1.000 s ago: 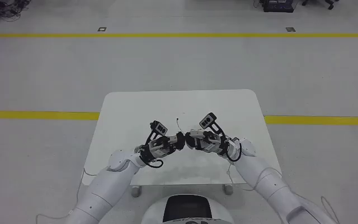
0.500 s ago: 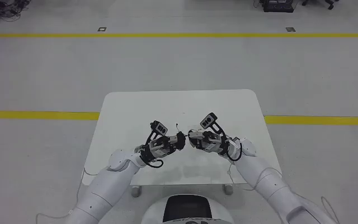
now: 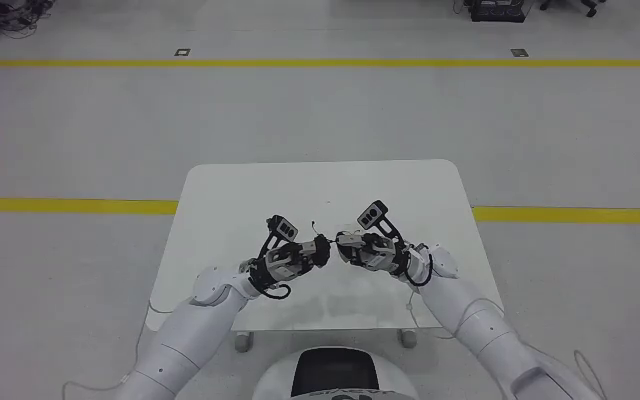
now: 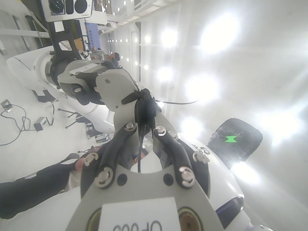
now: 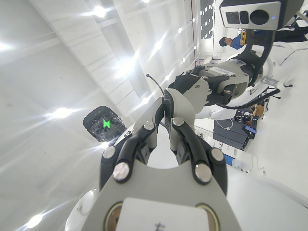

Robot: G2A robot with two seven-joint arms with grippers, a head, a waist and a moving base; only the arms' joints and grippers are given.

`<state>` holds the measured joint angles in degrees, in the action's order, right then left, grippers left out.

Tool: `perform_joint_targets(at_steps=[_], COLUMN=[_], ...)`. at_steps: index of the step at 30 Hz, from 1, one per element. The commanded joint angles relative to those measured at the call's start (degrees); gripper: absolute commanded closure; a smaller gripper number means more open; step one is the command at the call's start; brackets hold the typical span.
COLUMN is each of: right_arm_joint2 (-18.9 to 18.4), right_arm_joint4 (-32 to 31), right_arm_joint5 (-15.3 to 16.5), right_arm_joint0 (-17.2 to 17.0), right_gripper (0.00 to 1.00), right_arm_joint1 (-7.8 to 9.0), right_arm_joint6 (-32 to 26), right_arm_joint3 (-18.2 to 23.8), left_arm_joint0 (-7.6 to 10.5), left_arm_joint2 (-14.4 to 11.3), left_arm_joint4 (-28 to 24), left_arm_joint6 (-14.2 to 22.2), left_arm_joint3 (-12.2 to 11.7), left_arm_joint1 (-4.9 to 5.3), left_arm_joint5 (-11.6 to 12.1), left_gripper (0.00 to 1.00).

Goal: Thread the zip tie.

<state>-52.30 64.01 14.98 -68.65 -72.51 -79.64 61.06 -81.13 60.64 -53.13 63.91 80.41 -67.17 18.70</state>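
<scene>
Where both arms meet, mid-frame in the top view, the tie point(image 3: 316, 230) is held above the table point(image 3: 230, 200). Left gripper point(image 3: 322, 250): jaws clamped on it, strap trailing back between the fingers. Right gripper point(image 3: 343, 247): jaws together, pinching it at the tips. One free end sticks out.

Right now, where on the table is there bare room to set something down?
The far strip of the table beyond the zip tie is bare, as are its left and right margins outside the arms. Crowded: the near middle, where the left gripper and right gripper meet.
</scene>
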Motion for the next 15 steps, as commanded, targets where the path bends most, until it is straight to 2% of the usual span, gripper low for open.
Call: perform_joint_targets(at_steps=[1, 15], right_arm_joint2=[-0.07, -0.49], right_arm_joint4=[-0.02, 0.01], right_arm_joint5=[0.01, 0.10], right_arm_joint0=[0.02, -0.14], right_gripper=[1.00, 1.00], right_arm_joint1=[-0.02, -0.02], right_arm_joint6=[0.00, 0.00], right_arm_joint3=[-0.08, -0.40], left_arm_joint0=[0.03, -0.01], left_arm_joint2=[0.01, 0.11], left_arm_joint4=[-0.02, -0.41], left_arm_joint6=[-0.06, -0.14], left_arm_joint3=[-0.03, -0.11], left_arm_joint1=[0.02, 0.17], left_arm_joint5=[0.03, 0.37], left_gripper=[1.00, 1.00])
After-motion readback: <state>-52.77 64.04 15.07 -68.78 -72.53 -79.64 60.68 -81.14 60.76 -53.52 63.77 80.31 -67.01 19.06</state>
